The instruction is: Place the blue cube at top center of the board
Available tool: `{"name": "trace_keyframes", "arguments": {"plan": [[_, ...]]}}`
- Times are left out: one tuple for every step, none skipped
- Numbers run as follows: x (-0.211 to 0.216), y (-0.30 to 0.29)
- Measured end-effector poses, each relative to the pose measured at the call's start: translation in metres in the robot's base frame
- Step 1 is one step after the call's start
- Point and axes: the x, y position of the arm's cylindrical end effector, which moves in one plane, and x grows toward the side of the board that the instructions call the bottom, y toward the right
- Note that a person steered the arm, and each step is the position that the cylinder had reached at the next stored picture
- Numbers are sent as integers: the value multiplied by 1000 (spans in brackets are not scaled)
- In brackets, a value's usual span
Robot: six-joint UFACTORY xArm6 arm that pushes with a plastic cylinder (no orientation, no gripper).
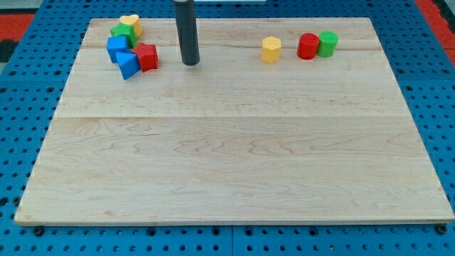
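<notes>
The blue cube (116, 48), a glossy, smooth-faced block, sits at the upper left of the pale wooden board (234, 163), inside a tight cluster of five blocks. It looks intact, its top face lit brighter than its front.

Touching the blue cube on its lower right is a second blue block (129, 65), wedge-like, though I cannot make out its exact shape. A red block (147, 57), star-shaped, presses against that wedge on the view's right, just beside the blue cube. Above the blue cube lies a green block (122, 32) of irregular outline, and above that again a yellow heart-shaped block (131, 23), nearest the board's top edge.

My tip (190, 62) stands to the view's right of the blue cube, near the red block but apart from it. The end effector is a plain dark matte cylindrical rod, with nothing that opens or closes; it touches no block and holds nothing.

Well away from the blue cube, toward the view's upper right, sit a yellow hexagonal block (271, 50), a red cylinder (308, 45) and a green cylinder (327, 43), the last two touching.

The board shows fine light grain with a seam running across it. It lies on a blue perforated desk (14, 142).
</notes>
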Motion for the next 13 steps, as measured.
{"name": "trace_keyframes", "arguments": {"plan": [[52,-23],[77,-33],[77,-32],[77,-27],[63,15],[56,43],[56,54],[41,64],[45,43],[93,-9],[97,-92],[92,-171],[56,-213]]}}
